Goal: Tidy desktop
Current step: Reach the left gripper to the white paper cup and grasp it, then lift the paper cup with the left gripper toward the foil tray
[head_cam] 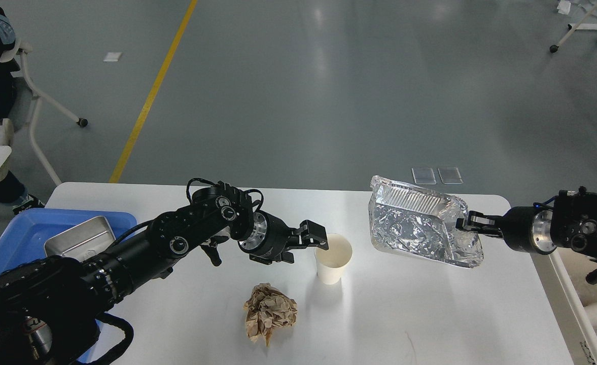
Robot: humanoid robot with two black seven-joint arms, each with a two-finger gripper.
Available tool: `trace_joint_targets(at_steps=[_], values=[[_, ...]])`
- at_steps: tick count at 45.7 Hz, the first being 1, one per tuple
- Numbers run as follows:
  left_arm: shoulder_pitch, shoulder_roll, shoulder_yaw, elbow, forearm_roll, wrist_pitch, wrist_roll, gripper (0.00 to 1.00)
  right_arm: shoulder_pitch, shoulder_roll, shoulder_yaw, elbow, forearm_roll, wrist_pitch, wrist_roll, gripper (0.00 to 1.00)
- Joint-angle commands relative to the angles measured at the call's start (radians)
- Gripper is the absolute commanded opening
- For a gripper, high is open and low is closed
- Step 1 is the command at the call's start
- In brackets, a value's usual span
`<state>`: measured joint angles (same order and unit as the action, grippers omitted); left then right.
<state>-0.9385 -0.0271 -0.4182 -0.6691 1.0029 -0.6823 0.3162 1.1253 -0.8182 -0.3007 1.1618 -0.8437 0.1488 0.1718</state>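
Note:
The white desktop [430,309] fills the lower part of the head view. On it stand a white paper cup [332,258] at the middle and a crumpled brown paper ball [269,313] in front of it. My left gripper [312,241] is open, its fingers right at the cup's left rim. My right gripper [466,223] is shut on the right edge of a crumpled foil tray [420,226] and holds it tilted above the desktop's right part.
A blue bin [19,238] at the left edge holds a metal tray [79,239]. A cream-white bin [577,304] with cups stands at the right edge. Chair legs and a person are at the far left on the floor.

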Motion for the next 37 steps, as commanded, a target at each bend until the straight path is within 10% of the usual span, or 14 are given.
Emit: trace_joint_targets(at_steps=[1,16,37], values=[[-0.009,0.001,0.038,-0.001,0.005,-0.002,0.001,0.46,-0.001,-0.002,0.002,0.001,0.000,0.000,0.003,0.00],[-0.011,-0.007,0.084,0.003,0.011,0.053,0.012,0.03,-0.002,-0.002,0.003,0.001,0.000,0.000,0.003,0.00],[-0.032,0.067,0.101,-0.029,0.032,0.041,0.012,0.00,-0.004,0.001,0.000,0.001,0.000,0.002,0.003,0.00]])
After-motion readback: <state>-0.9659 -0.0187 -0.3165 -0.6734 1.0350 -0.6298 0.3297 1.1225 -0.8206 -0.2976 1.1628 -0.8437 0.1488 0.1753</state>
